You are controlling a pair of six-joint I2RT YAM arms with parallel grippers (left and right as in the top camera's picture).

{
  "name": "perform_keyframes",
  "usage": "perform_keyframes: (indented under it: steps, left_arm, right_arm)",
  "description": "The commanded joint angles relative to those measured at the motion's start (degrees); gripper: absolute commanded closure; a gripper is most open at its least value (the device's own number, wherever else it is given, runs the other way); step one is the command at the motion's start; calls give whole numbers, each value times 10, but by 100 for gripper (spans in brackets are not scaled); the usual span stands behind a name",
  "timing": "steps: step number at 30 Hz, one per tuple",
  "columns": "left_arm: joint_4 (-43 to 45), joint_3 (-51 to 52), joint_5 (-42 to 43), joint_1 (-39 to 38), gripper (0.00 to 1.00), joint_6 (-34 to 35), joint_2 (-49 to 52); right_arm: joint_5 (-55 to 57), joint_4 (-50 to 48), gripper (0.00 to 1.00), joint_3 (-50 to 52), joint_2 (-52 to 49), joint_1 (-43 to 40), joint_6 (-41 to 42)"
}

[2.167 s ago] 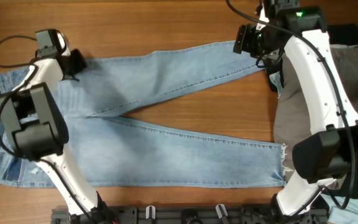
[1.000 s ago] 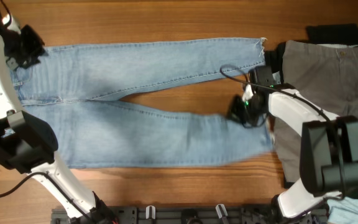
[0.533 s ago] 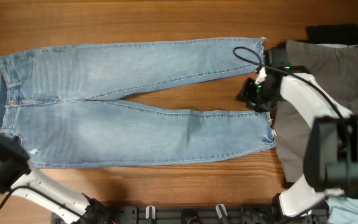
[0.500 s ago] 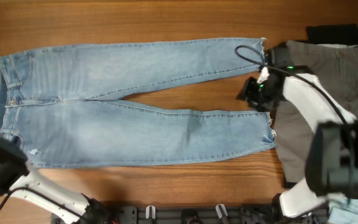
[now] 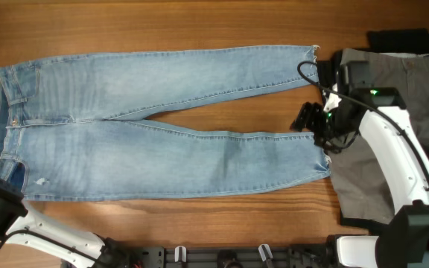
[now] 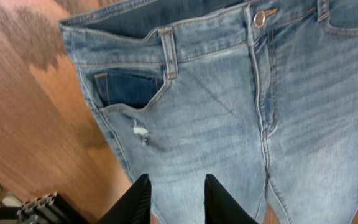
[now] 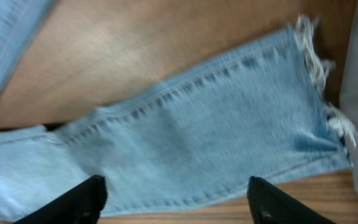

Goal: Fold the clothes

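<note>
Overhead: jeans (image 5: 162, 141) are spread flat. Left gripper (image 6: 176, 186) and right gripper (image 7: 176, 190) are parted, empty; the hem (image 7: 306, 56) should be pinched squarely.

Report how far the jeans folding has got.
Done: the jeans lie spread flat, legs parted, waistband on the left arm's side. No fold shows yet. In hand: nothing is gripped. The left gripper hangs with its fingers open over the hip pocket, and the right gripper does likewise over the near leg's frayed hem. Left: every fold, probably starting with one leg over the other.
</note>
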State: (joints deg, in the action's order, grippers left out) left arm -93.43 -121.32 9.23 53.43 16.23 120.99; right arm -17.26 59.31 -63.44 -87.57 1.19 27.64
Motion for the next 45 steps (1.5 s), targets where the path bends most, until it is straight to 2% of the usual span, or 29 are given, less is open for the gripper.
perform_keyframes:
  steps: [1, 5, 9, 10, 14, 19, 22, 24, 25, 27, 28, 31, 33, 35, 36, 39, 43, 45]
  left_arm:
    - [-9, 4, 1, 1, 69, 5, -68]
    - [-18, 7, 1, 1, 66, 8, -119]
    - [5, 43, 0, 4, 59, 14, -166]
    - [13, 59, 0, 5, 56, 18, -175]
    - [41, 131, -4, 5, 57, 22, -191]
    - [63, 196, -19, 5, 61, 22, -191]
    - [74, 199, -19, 5, 59, 22, -191]
    - [80, 199, -23, 5, 53, 23, -191]
    - [83, 199, -25, 5, 51, 22, -191]
    - [85, 199, -25, 5, 49, 23, -191]
    - [86, 199, -25, 5, 48, 22, -191]
    - [88, 199, -31, 5, 39, 22, -191]
    - [89, 199, -33, 7, 38, 23, -191]
    - [90, 199, -33, 12, 38, 23, -191]
    - [91, 199, -33, 14, 37, 26, -191]
    - [90, 199, -33, 19, 36, 29, -191]
    - [91, 199, -31, 19, 36, 30, -191]
    - [91, 199, -27, 19, 36, 29, -191]
  right_arm:
    - [11, 0, 19, 43, -11, 0, 26]
    - [17, -4, 12, 87, -11, -2, 44]
    - [35, -8, 13, 128, -11, -15, 87]
    - [35, -11, 17, 137, -11, -26, 87]
    - [35, -19, 31, 170, -11, -73, 87]
    - [25, -85, 33, 225, -11, -118, 90]
    - [22, -115, 36, 232, -11, -120, 90]
    - [23, -133, 39, 236, -11, -120, 96]
    - [24, -138, 45, 238, -11, -120, 101]
    - [34, -148, 64, 243, -11, -120, 101]
    - [56, -150, 68, 248, -11, -120, 101]
    - [96, -151, 68, 262, -11, -120, 101]
    - [102, -158, 69, 272, -11, -120, 101]
    - [92, -167, 90, 272, -11, -120, 94]
    - [84, -167, 96, 268, -10, -120, 86]
    - [51, -138, 96, 233, -9, -120, 44]
    - [47, -35, 96, 144, -9, -120, -1]
    - [43, -26, 96, 121, -9, -120, -7]
